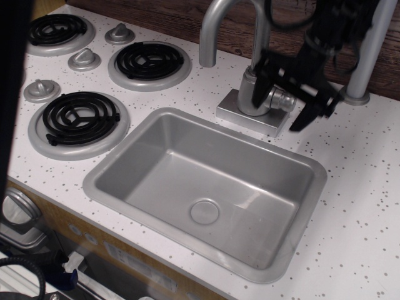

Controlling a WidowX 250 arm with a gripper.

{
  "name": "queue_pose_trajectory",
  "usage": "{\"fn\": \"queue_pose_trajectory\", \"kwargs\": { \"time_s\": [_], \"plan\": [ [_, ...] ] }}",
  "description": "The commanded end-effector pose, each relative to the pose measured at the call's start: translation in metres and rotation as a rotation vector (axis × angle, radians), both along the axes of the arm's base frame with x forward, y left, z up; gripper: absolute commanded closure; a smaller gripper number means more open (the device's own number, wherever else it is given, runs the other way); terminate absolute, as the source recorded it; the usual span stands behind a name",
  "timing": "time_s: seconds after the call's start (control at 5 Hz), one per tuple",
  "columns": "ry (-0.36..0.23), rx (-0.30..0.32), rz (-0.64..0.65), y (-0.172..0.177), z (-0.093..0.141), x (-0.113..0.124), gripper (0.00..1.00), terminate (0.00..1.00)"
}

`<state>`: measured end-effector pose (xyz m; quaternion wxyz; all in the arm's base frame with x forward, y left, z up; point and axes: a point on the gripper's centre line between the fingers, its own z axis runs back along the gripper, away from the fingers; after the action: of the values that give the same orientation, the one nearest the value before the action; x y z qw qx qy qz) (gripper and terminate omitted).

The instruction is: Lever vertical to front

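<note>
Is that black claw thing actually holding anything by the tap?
Nothing is clearly held. The gripper has its jaws spread on either side of the faucet's side stub, and motion blur hides any contact.

sink (112,164) ctr in counter (369,181) | burners (78,119) + knobs (42,89) left | faucet (250,94) behind sink | gripper (284,97) at faucet's right side

Even bright light (gripper (284,103) motion-blurred)
</note>
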<state>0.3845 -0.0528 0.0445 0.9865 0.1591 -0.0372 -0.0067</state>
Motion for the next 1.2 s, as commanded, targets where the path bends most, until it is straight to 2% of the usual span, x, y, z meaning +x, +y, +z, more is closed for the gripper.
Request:
{"fn": "queue_pose_trajectory", "kwargs": {
  "time_s": [0.0, 0.2, 0.4, 0.8, 1.0],
  "plan": [
    [-0.092, 0.012, -0.004, -0.005, 0.043, 0.016, 0.0, 0.0],
    [-0.115, 0.033, -0.01, 0.0, 0.056, 0.026, 0.0, 0.0],
    [-0.102, 0.017, -0.012, 0.004, 0.067, 0.036, 0.0, 0.0],
    [-0.098, -0.007, -0.031, 0.01, 0.062, 0.048, 0.0, 0.0],
    [-0.111, -0.027, -0.033, 0.01, 0.056, 0.053, 1.0, 0.0]
  ]
}}
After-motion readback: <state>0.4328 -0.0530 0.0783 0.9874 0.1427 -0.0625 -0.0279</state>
